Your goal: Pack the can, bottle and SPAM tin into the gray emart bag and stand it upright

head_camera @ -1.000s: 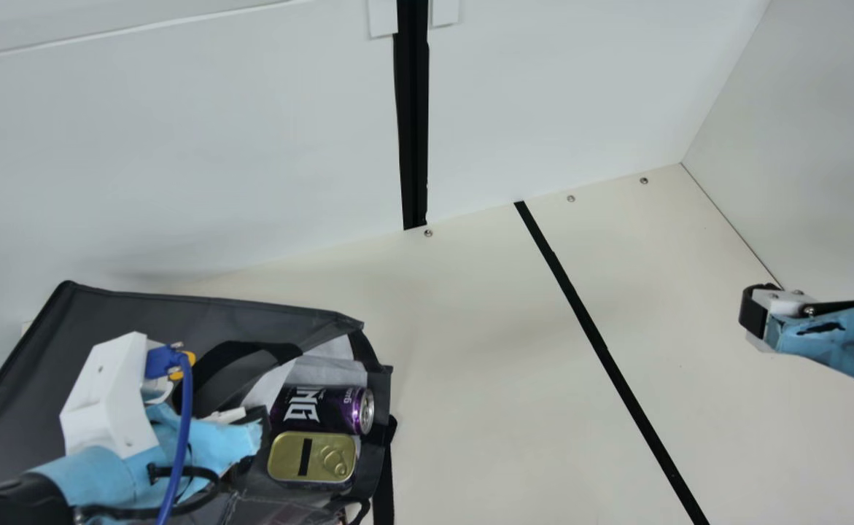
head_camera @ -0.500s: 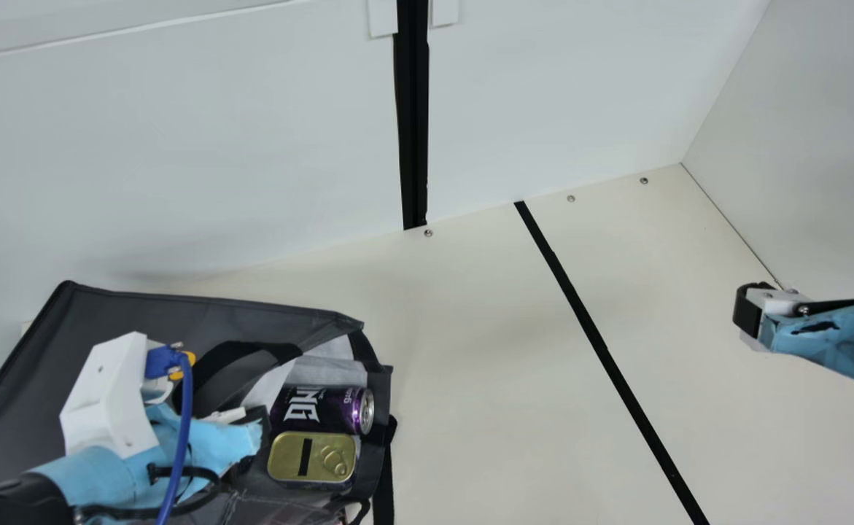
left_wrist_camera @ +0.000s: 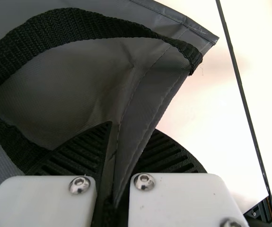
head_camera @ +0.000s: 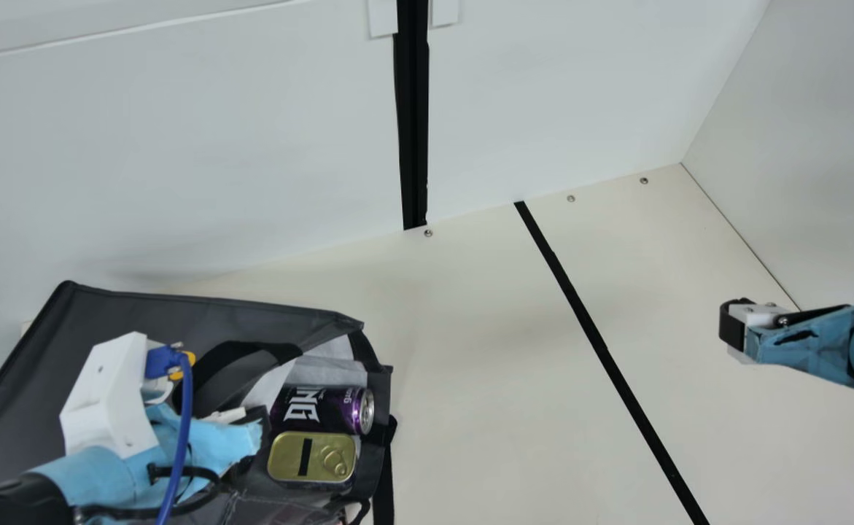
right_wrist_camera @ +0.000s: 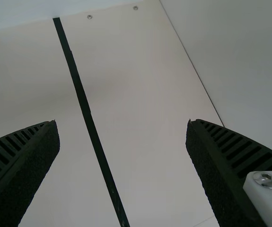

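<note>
The left gripper [head_camera: 248,437] is clamping a fold of the gray emart bag [head_camera: 127,313], and the right gripper [head_camera: 733,328] is hovering at the right with its fingers spread apart. I'm looking at a cream table [head_camera: 507,437], a black stripe [head_camera: 612,372] running from far to near across it. White walls are standing at the far and right sides, with a black vertical strip [head_camera: 413,146] crossing the far one. At the left, the bag is lying on its side, its mouth facing right and its pale lining [head_camera: 328,372] showing. Inside the mouth, a dark purple can [head_camera: 324,410] is lying sideways, its silver end pointing right; nearer, the SPAM tin [head_camera: 313,458] is showing a gold, ring-pull lid.
</note>
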